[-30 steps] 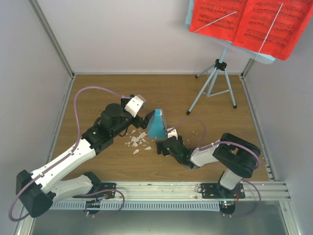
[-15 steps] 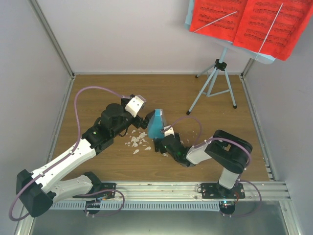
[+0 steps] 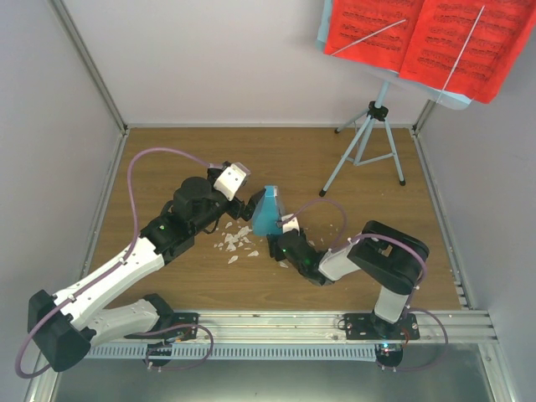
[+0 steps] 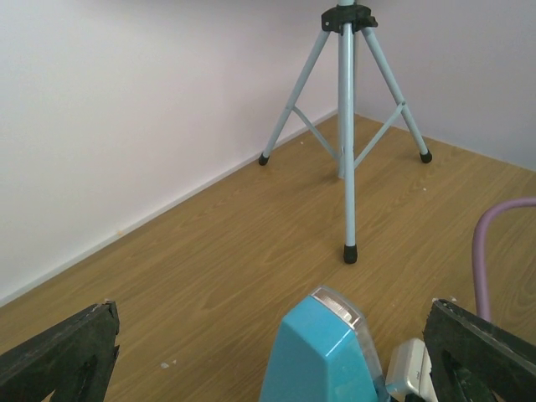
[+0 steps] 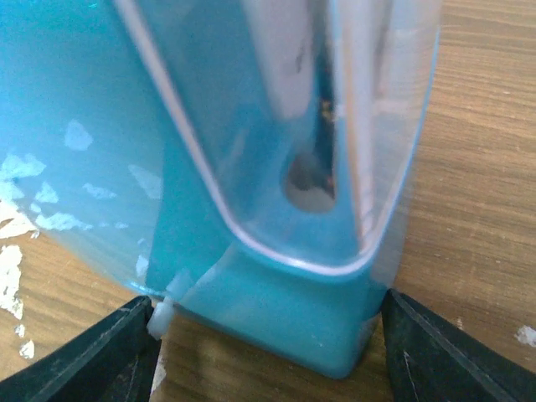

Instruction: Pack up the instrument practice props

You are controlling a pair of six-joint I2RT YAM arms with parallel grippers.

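The small blue box (image 3: 268,213) stands upright mid-table, with the clear triangular piece (image 5: 377,126) covering its front face. My right gripper (image 3: 275,243) reaches it from the near side. Its fingers (image 5: 109,360) press against both sides of the box's base (image 5: 276,318). From the left, my left gripper (image 3: 249,205) is wide open above and short of the box without touching it. The pale-blue music stand (image 3: 368,142) is on its tripod at the back right. It carries the red sheet-music pages (image 3: 427,38).
Small white scraps (image 3: 236,243) lie on the wood just left of the box and show beside it (image 5: 8,276) in the right wrist view. A purple cable (image 4: 486,243) loops near the box's right side. Walls and frame rails enclose the table.
My right gripper has slid forward toward the box and its fingers have narrowed onto the base. The left arm and the stand have stayed put.
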